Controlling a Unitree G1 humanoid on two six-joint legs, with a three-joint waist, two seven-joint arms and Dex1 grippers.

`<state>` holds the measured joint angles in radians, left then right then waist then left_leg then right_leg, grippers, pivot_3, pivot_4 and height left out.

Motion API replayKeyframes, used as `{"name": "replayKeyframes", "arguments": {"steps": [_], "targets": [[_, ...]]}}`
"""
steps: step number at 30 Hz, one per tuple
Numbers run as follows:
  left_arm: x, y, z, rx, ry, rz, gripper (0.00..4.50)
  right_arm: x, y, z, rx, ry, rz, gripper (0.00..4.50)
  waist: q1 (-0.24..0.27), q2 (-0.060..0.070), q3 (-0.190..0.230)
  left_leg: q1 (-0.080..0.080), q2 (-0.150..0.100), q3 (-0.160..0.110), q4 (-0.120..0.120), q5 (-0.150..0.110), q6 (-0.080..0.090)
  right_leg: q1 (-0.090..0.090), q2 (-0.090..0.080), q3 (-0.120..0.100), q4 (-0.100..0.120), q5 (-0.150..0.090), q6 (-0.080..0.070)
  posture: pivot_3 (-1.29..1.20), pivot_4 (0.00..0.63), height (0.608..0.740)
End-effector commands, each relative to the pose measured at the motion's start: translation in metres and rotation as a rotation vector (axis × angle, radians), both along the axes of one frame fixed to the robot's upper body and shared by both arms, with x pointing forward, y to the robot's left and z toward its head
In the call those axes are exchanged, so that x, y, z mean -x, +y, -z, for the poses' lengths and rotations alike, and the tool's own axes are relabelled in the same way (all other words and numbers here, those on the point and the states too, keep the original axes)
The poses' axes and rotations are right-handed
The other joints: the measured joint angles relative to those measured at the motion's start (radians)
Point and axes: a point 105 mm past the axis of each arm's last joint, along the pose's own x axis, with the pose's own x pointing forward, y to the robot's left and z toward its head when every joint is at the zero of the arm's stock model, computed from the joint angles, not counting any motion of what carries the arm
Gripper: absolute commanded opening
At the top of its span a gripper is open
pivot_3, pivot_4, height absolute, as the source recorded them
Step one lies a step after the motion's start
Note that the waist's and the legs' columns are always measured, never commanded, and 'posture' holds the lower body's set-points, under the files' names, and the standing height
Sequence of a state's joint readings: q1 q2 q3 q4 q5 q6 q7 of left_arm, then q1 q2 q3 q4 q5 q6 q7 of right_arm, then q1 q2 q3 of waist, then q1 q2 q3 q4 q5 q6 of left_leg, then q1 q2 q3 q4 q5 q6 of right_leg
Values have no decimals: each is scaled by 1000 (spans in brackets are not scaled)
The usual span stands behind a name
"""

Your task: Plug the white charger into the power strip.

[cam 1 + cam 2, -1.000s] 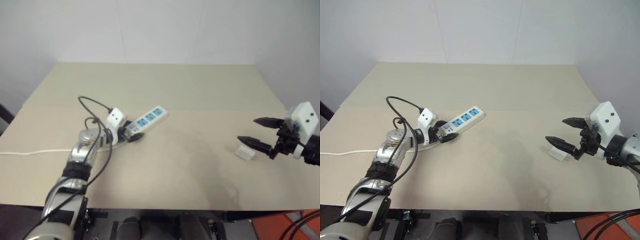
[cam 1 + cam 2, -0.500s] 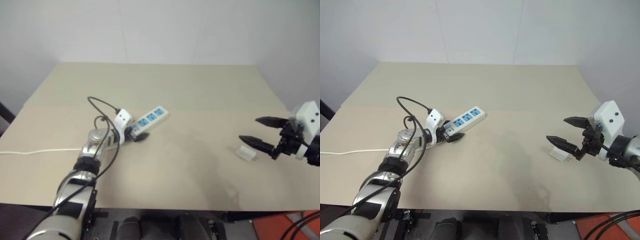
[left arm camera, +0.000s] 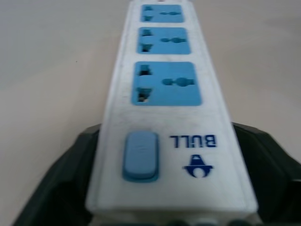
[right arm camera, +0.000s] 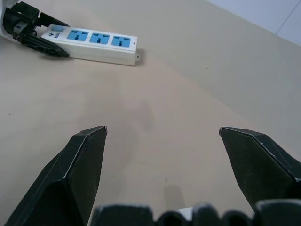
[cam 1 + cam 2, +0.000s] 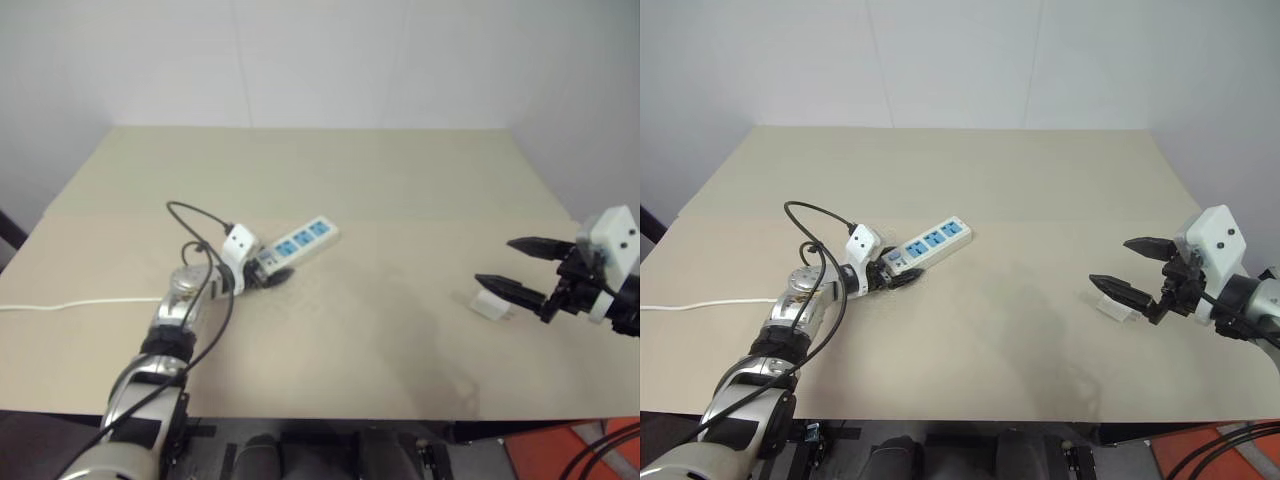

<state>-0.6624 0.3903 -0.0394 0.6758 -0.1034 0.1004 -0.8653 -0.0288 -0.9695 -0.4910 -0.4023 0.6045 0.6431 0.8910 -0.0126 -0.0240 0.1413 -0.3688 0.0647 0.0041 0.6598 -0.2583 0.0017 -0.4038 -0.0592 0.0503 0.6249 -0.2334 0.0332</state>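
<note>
1. The desk (image 5: 1040,180) is a broad, pale beige top with a faint seam running across it; behind it stands a plain white wall (image 5: 960,60), meeting a greyer wall at the left.
2. A thin white cord (image 5: 700,303) lies flat on the desk at its left edge, left of the power strip.
3. The left hand (image 5: 892,277) is closing around the switch end of the power strip (image 5: 930,243), one black finger on each long side (its wrist view shows the blue switch between them). A black cable (image 5: 805,225) loops above the left arm.
4. The power strip lies flat on the desk, slanting away to the right, its three blue sockets facing up, left of the desk's middle.
5. Between the power strip and the right hand the desk is bare, with soft grey shadows.
6. The white charger (image 5: 1116,306) lies on the desk well to the right of the power strip, near the desk's right edge.
7. The right hand (image 5: 1127,268) hovers well above the desk with its two black fingers spread wide, holding nothing (its wrist view looks back toward the power strip).
</note>
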Motion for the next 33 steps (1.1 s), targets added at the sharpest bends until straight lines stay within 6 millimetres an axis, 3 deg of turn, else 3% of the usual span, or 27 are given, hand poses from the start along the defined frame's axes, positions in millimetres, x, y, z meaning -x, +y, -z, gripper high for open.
{"name": "replayKeyframes", "arguments": {"steps": [1,10,19,27,33], "targets": [[4,0,10,2,45,4,3323,0,-1,-16,14,-57,1,4500,0,0,0,0,0,0,0,0,0,0,0,0,0,0,0,0,150,740],[4,-7,-3,-24,-2,79,3323,1,-1,-17,12,-63,7,4500,0,0,0,0,0,0,0,0,0,0,0,0,0,0,0,0,150,740],[31,-35,-45,-84,-75,456,3323,1,-3,-16,9,-63,18,4500,5,-1,0,-3,0,0,0,0,0,-2,0,0,-2,0,0,0,150,740],[51,-54,-48,-121,-97,639,3323,1,-4,-16,8,-47,13,4500,6,-1,0,-3,0,0,0,0,0,-2,0,0,-2,0,0,0,150,740],[61,-64,-30,-155,-96,702,3323,3,0,-16,11,-19,-46,4500,6,-1,0,-3,0,0,0,0,0,-2,0,0,-2,0,0,0,150,740]]}}
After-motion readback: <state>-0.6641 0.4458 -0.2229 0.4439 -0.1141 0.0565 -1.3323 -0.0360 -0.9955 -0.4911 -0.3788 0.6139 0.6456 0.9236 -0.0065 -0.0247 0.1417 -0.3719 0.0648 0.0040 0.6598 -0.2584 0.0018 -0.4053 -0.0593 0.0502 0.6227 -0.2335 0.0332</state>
